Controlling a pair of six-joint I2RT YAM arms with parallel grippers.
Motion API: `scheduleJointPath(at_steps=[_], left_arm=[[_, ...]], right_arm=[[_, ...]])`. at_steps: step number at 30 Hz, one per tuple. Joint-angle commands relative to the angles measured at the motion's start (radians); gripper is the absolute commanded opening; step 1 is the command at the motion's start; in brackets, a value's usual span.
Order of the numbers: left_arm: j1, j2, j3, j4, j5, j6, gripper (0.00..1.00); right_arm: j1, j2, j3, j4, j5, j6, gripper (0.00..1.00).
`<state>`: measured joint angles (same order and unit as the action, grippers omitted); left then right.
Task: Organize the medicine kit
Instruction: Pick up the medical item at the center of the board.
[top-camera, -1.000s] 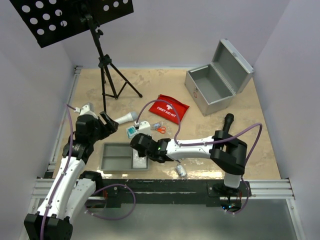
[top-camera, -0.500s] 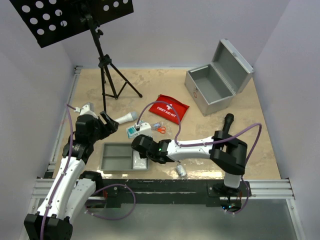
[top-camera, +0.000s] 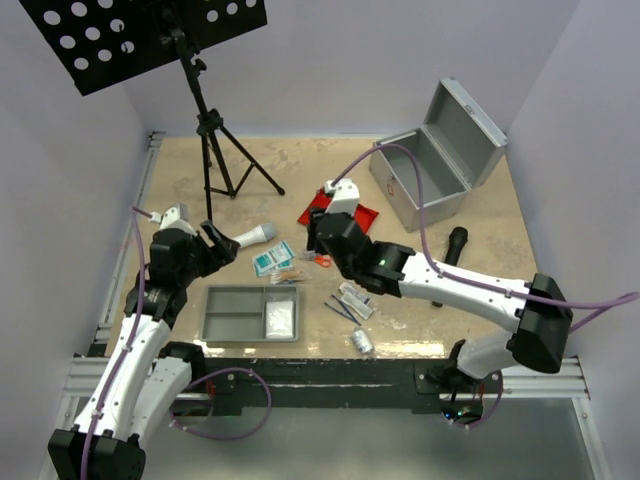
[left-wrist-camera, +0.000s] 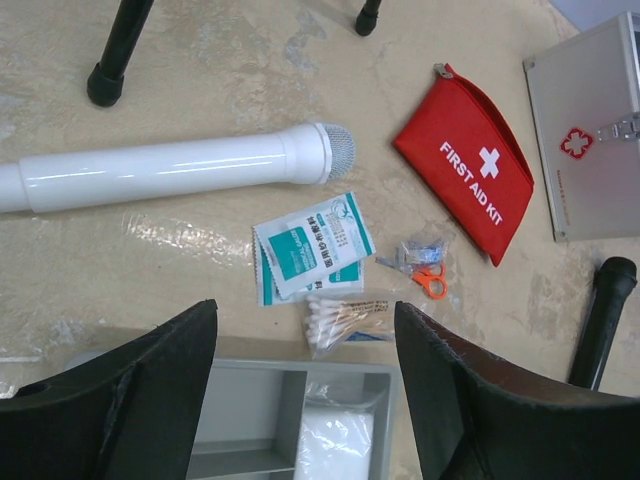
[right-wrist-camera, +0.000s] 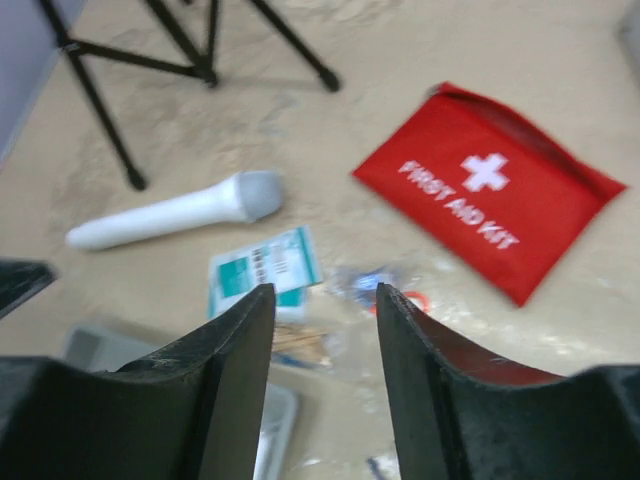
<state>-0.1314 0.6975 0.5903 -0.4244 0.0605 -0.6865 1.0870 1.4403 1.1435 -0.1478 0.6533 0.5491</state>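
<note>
Well apart: right claw (right-wrist-camera: 322, 300), tray (top-camera: 250, 291) rim.

The 2 arms share 1 build: white tubular links between chunky black joint housings. The left arm (top-camera: 125, 355) and right arm (top-camera: 460, 288) each carry a thin purple cable (top-camera: 418, 200) in loose loops and a white wrist block. Their fingers (left-wrist-camera: 150, 400) are matte black, broad and curved.

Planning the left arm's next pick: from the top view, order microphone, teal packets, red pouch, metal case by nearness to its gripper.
1. White microphone, beside the left gripper.
2. Teal packets, just right.
3. Red pouch, centre.
4. Metal case, far right.
</note>
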Motion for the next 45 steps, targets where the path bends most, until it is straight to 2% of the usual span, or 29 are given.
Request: scheduleJointPath(at_steps=[1,3,5,8,9,10,11,13,18,22,27,33,38,45], left_arm=[[0.003,-0.009,-0.015,0.053,0.042,0.033,0.78],[0.003,-0.004,-0.018,0.053,0.036,0.039,0.8],[0.003,0.003,-0.027,0.068,0.071,0.047,0.8],[0.003,-0.003,-0.061,0.143,0.165,0.056,0.82],[0.001,-0.007,-0.069,0.156,0.171,0.054,0.95],[0.0,-0.007,-0.072,0.156,0.171,0.053,1.0],[-0.002,-0.007,-0.073,0.153,0.162,0.051,1.0],[-0.007,-0.007,-0.078,0.147,0.15,0.048,1.0],[-0.007,0.003,-0.078,0.138,0.119,0.022,0.98],[-0.007,0.026,-0.078,0.121,0.107,0.016,0.98],[-0.007,0.037,-0.073,0.118,0.091,0.013,0.97],[-0.007,0.051,-0.07,0.113,0.075,0.002,0.97],[-0.007,0.057,-0.072,0.113,0.079,-0.008,0.97],[-0.007,0.042,-0.078,0.111,0.078,-0.022,0.96]], right_arm=[[-0.041,-0.034,-0.045,0.039,-0.01,-0.147,0.58],[-0.044,-0.005,-0.021,-0.024,-0.044,-0.141,0.67],[-0.042,0.023,-0.027,-0.044,-0.057,-0.111,0.7],[-0.047,-0.001,-0.097,0.019,-0.058,-0.081,0.76],[-0.05,-0.015,-0.129,0.066,-0.076,-0.089,0.81],[-0.058,-0.018,-0.145,0.109,-0.124,-0.097,0.84],[-0.061,-0.011,-0.148,0.126,-0.144,-0.106,0.85],[-0.062,0.034,-0.13,0.139,-0.178,-0.13,0.82],[-0.062,0.185,-0.002,0.126,-0.185,-0.17,0.69],[-0.064,0.268,0.076,0.142,-0.205,-0.189,0.63],[-0.064,0.337,0.124,0.194,-0.293,-0.215,0.64],[-0.071,0.434,0.168,0.197,-0.328,-0.222,0.68],[-0.133,0.459,0.148,0.243,-0.443,-0.173,0.69],[-0.156,0.497,0.179,0.257,-0.481,-0.186,0.67]])
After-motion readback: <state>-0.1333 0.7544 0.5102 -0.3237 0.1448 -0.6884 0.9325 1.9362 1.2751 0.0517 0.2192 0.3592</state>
